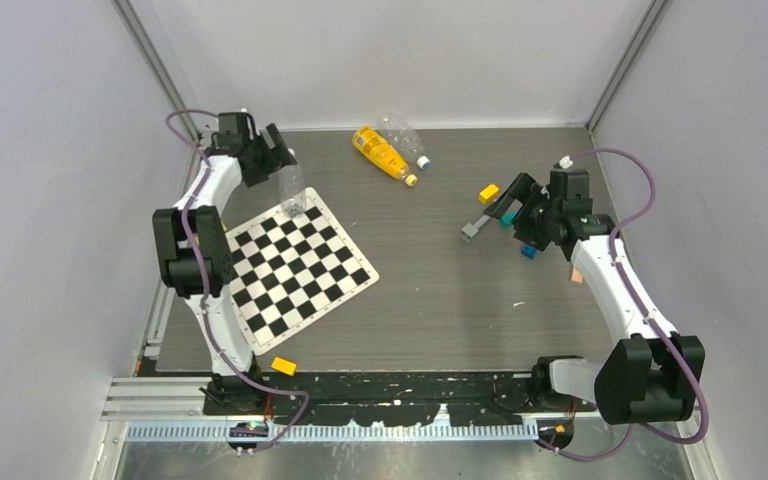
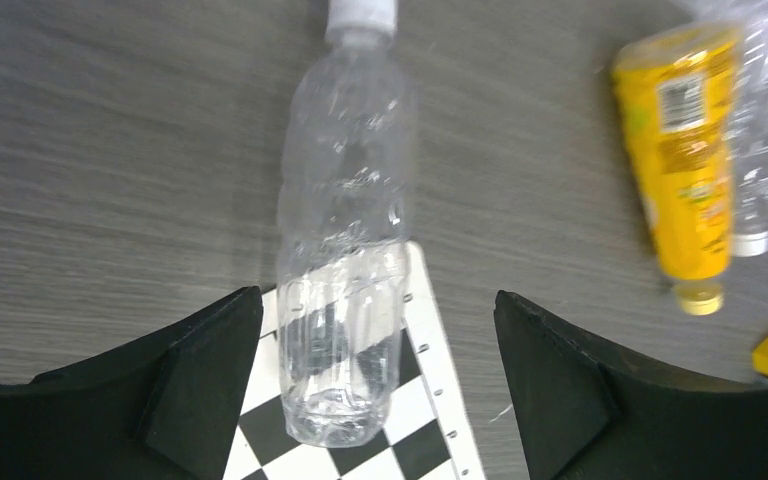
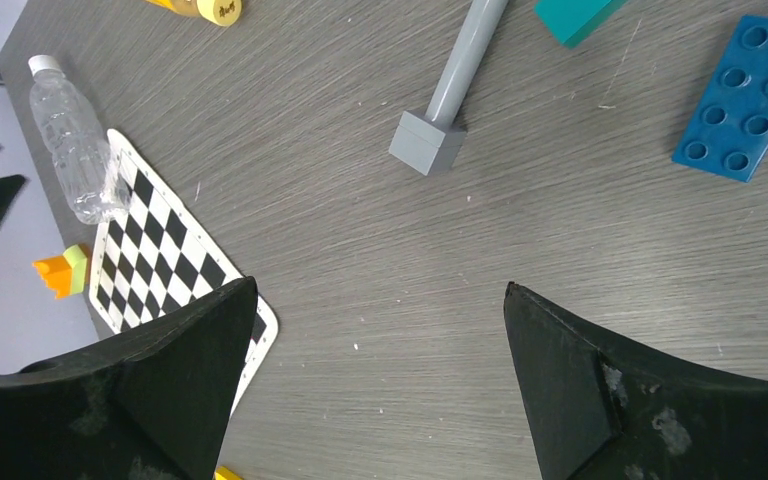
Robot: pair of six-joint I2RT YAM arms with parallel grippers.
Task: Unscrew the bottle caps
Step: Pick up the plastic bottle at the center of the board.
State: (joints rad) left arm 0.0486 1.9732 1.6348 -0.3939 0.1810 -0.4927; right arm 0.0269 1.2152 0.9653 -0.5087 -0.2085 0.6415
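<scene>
Though the right tool [image 3: 379, 290] also gaped, the left tool [image 1: 278, 165], fingers apart, was nearer: on the tabletop [image 2: 110, 150], base over a corner of the chessboard [image 1: 300, 270], the clear bottle [image 2: 345, 250] lay between its fingers, long axis straight ahead, white cap [image 2: 362, 12] farthest.

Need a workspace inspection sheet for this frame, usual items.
Surface: grey wood-grain table, checkerboard mat on its left.
Job's things: caps all on; clear bottle between left jaws, untouched; yellow bottle and second clear bottle side by side near far edge.
Clutter: yellow block, grey tool, blue block by right arm; orange block at near edge.
Grippers: left gripper open; right gripper open over bare table.
Cables: purple cables loop off both arms.
Surroundings: plain grey walls.
</scene>
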